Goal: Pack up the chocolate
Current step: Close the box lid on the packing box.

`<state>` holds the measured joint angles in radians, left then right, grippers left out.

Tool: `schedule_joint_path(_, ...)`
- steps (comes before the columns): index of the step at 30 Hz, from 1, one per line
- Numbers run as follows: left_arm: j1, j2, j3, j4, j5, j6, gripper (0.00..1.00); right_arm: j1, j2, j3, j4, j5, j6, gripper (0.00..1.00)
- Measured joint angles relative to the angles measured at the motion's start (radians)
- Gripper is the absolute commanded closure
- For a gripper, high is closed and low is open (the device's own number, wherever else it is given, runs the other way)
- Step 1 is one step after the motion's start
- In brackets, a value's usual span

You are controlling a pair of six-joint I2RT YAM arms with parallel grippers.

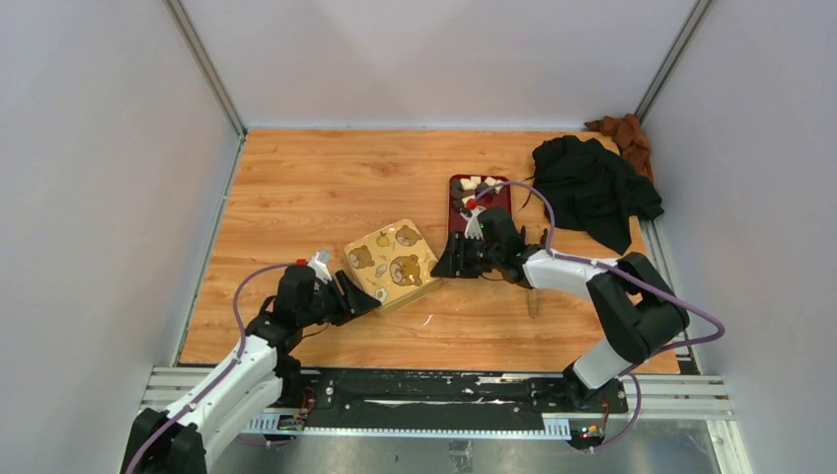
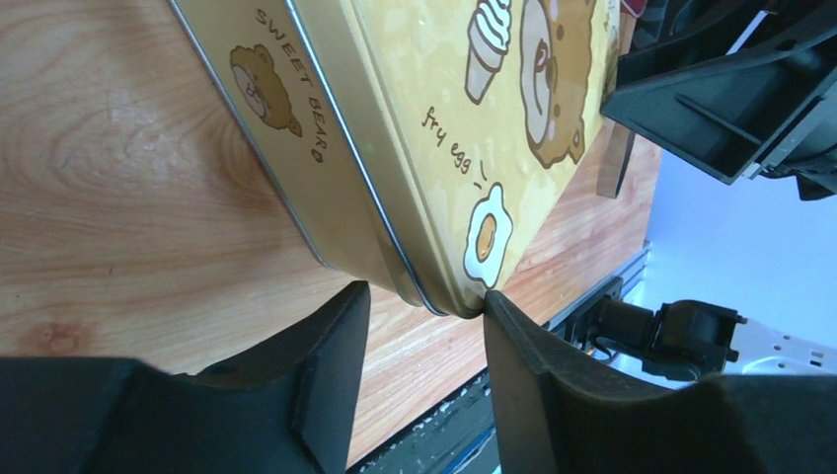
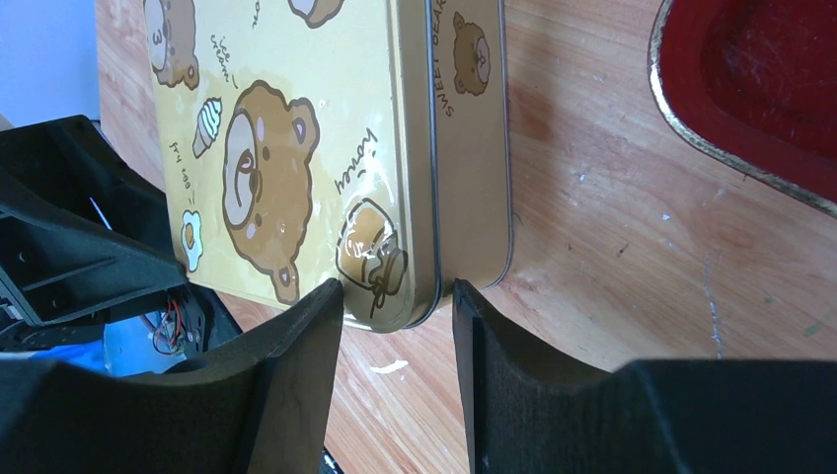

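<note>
The chocolate (image 1: 475,190), cream-white and dark chunks, lies in a red tray (image 1: 501,194) at the back of the table. A closed gold tin (image 1: 393,262) printed with bears lies in the middle. My left gripper (image 1: 363,299) straddles the tin's near-left corner (image 2: 464,286). Its one finger (image 2: 513,336) touches the lid's edge there, and a small gap shows at the other finger. My right gripper (image 1: 446,265) has closed over the tin's right corner (image 3: 395,296). There one fingertip (image 3: 321,306) rests on the lid and the other on the base.
A black cloth (image 1: 592,188) lies crumpled at the back right, with a brown cloth (image 1: 622,133) in the corner behind it. The red tray's rim (image 3: 691,138) sits just right of the tin. White walls enclose the wooden table (image 1: 316,188) on three sides.
</note>
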<state>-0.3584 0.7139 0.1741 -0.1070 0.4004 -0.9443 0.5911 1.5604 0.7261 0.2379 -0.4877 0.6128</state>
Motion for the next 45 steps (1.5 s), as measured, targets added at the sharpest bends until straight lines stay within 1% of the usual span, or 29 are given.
schedule_joint_path(4, -0.01, -0.042, -0.025, 0.008, -0.005, -0.006, 0.58, 0.013, -0.003, 0.002, -0.011, 0.025, -0.003, 0.52)
schedule_joint_path(9, -0.015, -0.108, -0.038, -0.028, -0.014, -0.011, 0.64, 0.053, -0.005, 0.034, -0.057, 0.089, -0.019, 0.51)
schedule_joint_path(12, -0.016, -0.114, -0.038, -0.034, -0.018, -0.016, 0.64, 0.07, -0.006, 0.052, -0.086, 0.126, -0.035, 0.51)
schedule_joint_path(15, -0.016, -0.085, -0.037, -0.01, -0.006, -0.031, 0.64, 0.074, -0.003, 0.083, -0.127, 0.152, -0.066, 0.5)
schedule_joint_path(18, -0.026, -0.007, -0.029, 0.057, 0.012, -0.06, 0.64, 0.066, 0.016, 0.142, -0.183, 0.179, -0.116, 0.5)
schedule_joint_path(20, -0.067, 0.056, -0.009, 0.106, 0.002, -0.085, 0.63, 0.055, 0.034, 0.19, -0.228, 0.195, -0.152, 0.5)
schedule_joint_path(22, -0.132, 0.116, 0.016, 0.139, -0.027, -0.11, 0.63, 0.037, 0.056, 0.249, -0.274, 0.205, -0.183, 0.48)
schedule_joint_path(23, -0.158, 0.138, 0.027, 0.147, -0.035, -0.119, 0.62, 0.026, 0.064, 0.273, -0.289, 0.205, -0.194, 0.47)
schedule_joint_path(25, -0.202, 0.175, 0.055, 0.154, -0.06, -0.134, 0.56, 0.002, 0.068, 0.317, -0.315, 0.206, -0.212, 0.44)
schedule_joint_path(28, -0.221, 0.171, 0.062, 0.144, -0.094, -0.146, 0.48, -0.017, 0.047, 0.341, -0.331, 0.209, -0.217, 0.39)
schedule_joint_path(29, -0.223, 0.156, 0.061, 0.134, -0.111, -0.154, 0.44, -0.022, 0.032, 0.34, -0.34, 0.212, -0.215, 0.38)
schedule_joint_path(31, -0.224, 0.093, 0.06, 0.106, -0.146, -0.18, 0.38, -0.025, -0.004, 0.325, -0.345, 0.22, -0.206, 0.38)
schedule_joint_path(32, -0.224, 0.091, 0.06, 0.105, -0.148, -0.18, 0.34, -0.026, -0.034, 0.306, -0.344, 0.225, -0.195, 0.38)
schedule_joint_path(35, -0.226, 0.007, 0.062, 0.049, -0.19, -0.191, 0.26, -0.026, -0.142, 0.224, -0.34, 0.228, -0.147, 0.37)
schedule_joint_path(38, -0.226, -0.043, 0.063, -0.023, -0.235, -0.192, 0.25, -0.026, -0.263, 0.097, -0.307, 0.231, -0.058, 0.36)
schedule_joint_path(40, -0.226, -0.047, 0.063, -0.046, -0.251, -0.192, 0.25, -0.017, -0.321, 0.021, -0.294, 0.237, -0.002, 0.34)
schedule_joint_path(43, -0.226, -0.018, 0.063, -0.05, -0.256, -0.193, 0.25, 0.018, -0.398, -0.099, -0.271, 0.257, 0.105, 0.32)
schedule_joint_path(45, -0.226, 0.01, 0.063, -0.039, -0.254, -0.193, 0.25, 0.044, -0.425, -0.144, -0.256, 0.273, 0.156, 0.31)
